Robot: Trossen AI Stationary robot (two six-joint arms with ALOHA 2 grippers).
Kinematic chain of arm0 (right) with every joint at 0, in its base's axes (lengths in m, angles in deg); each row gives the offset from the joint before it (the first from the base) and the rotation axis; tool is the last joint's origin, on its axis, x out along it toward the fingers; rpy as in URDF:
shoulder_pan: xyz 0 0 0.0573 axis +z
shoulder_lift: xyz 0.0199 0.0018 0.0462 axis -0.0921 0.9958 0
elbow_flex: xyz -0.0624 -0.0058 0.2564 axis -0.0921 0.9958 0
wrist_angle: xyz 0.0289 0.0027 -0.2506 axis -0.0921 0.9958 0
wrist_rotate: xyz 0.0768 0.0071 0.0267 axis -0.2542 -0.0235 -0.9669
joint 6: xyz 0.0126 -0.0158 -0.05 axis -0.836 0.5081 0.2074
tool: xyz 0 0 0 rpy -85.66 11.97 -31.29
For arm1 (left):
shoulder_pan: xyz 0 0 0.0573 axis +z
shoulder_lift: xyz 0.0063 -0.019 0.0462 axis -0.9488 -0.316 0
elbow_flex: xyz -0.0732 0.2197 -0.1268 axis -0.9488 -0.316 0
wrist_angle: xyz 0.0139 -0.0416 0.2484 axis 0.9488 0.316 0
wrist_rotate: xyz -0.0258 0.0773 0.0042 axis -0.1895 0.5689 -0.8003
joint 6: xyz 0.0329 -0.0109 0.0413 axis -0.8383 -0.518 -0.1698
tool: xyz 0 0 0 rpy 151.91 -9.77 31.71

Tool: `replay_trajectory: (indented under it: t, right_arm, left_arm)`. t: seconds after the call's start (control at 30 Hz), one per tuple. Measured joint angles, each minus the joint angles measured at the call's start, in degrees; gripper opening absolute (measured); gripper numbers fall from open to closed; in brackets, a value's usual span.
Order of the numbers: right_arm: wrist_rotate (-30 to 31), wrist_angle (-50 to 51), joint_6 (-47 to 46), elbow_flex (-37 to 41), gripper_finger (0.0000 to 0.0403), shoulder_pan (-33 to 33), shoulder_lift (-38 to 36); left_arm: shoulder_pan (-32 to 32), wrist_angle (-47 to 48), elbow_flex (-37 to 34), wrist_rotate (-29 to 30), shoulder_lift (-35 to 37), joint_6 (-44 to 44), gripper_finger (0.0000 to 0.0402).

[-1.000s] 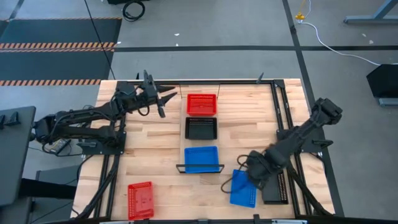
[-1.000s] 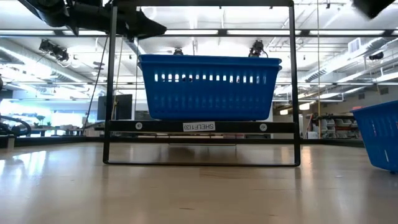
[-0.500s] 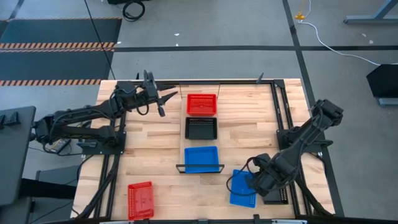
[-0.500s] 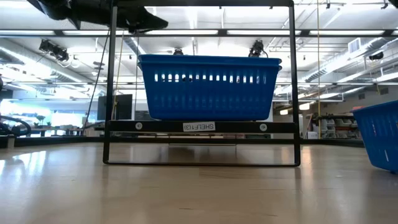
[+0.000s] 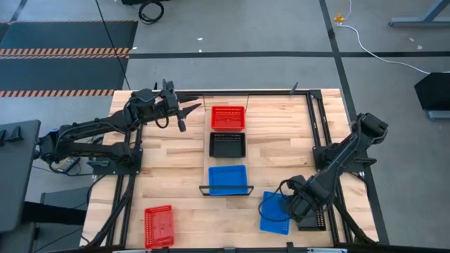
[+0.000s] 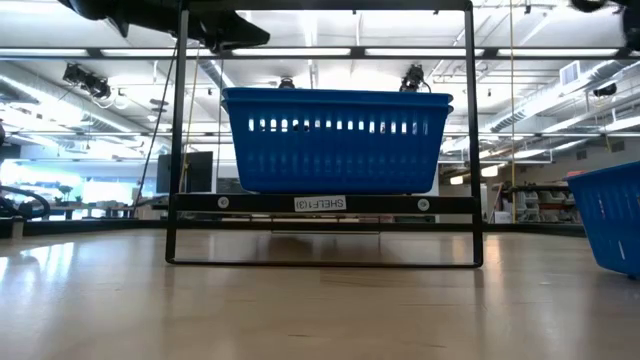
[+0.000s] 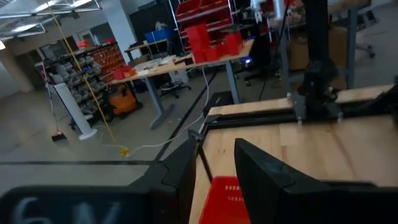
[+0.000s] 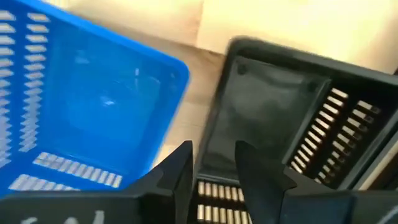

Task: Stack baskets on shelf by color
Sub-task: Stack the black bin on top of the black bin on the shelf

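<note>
Right wrist view: the right gripper (image 8: 214,168) hangs over the near rim of a black basket (image 8: 280,118), its jaws a narrow gap apart and empty; a loose blue basket (image 8: 81,106) lies just beside it, tilted. In the high view that blue one's long axis runs near to far at the table's (image 5: 281,140) front right. A lone red basket (image 5: 159,225) sits front left. On the shelf (image 5: 205,169), a blue stack (image 5: 228,178) comes nearest, then black (image 5: 228,144), then red (image 5: 228,117). The left gripper (image 5: 191,109) hovers beside the red stack, narrowly parted, holding nothing.
</note>
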Motion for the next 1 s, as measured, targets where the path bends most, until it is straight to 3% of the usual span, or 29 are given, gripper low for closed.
replay_trajectory:
  t: [0.3, 0.47, 0.77, 1.0]
  right_arm:
    - [0.25, -5.97, -0.41, 7.43, 0.0133, 3.33, 0.00]
    - [4.51, -12.12, -0.63, 10.22, 0.0133, 4.91, 0.00]
    - [2.73, -10.10, 1.17, 10.24, 0.0132, 7.27, -0.08]
    - [3.56, -4.38, 3.46, 10.22, 0.0132, 7.20, -3.53]
  left_arm:
    - [-5.33, 4.43, -0.02, -0.18, 0.02, 5.54, 0.0117]
    - [-9.44, 6.43, -0.02, -0.17, -0.01, 8.56, 0.0117]
    - [-17.44, 7.99, -0.04, 0.44, -0.01, 13.06, 0.0117]
    - [-22.16, 8.24, -0.05, 5.89, -0.01, 12.95, 0.0117]
